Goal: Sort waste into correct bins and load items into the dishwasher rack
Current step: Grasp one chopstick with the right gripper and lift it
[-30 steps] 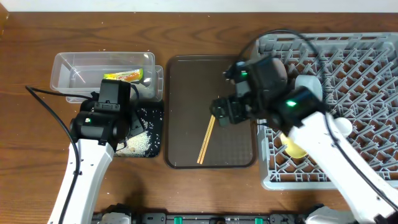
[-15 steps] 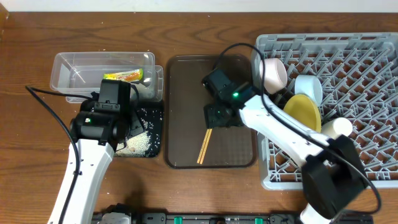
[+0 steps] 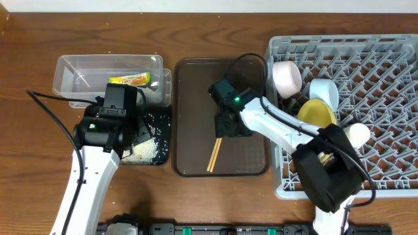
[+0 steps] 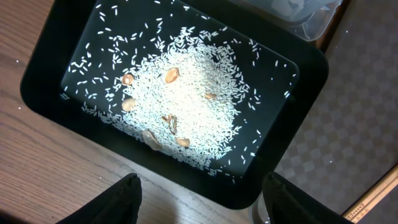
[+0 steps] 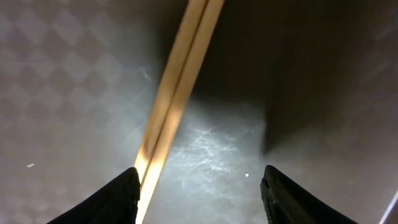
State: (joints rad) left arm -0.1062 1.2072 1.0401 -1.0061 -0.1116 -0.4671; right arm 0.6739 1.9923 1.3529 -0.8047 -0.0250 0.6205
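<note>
Two wooden chopsticks point(image 3: 215, 154) lie side by side on the brown serving tray point(image 3: 196, 85); they cross the left half of the right wrist view point(image 5: 177, 93). My right gripper point(image 3: 228, 125) point(image 5: 199, 199) is open, low over their upper end, with its left finger beside them. My left gripper point(image 3: 134, 134) point(image 4: 199, 208) is open and empty above the black tray point(image 4: 43, 68), which holds the rice bits point(image 4: 186, 99). The snack wrapper point(image 3: 134, 79) lies in the clear tub point(image 3: 78, 68). The yellow plate point(image 3: 318, 116), a pale bowl point(image 3: 286, 77), a light bowl point(image 3: 324, 91) and a white cup point(image 3: 357, 134) stand in the grey rack point(image 3: 379, 78).
The black tray point(image 3: 160, 153) sits in front of the clear tub and left of the brown tray, close to both. The rack's left wall stands right beside the brown tray. A black cable loops from my right arm over the tray's far end.
My right arm has turned and come down over the brown tray by the chopsticks' upper end. My left arm has not moved.
</note>
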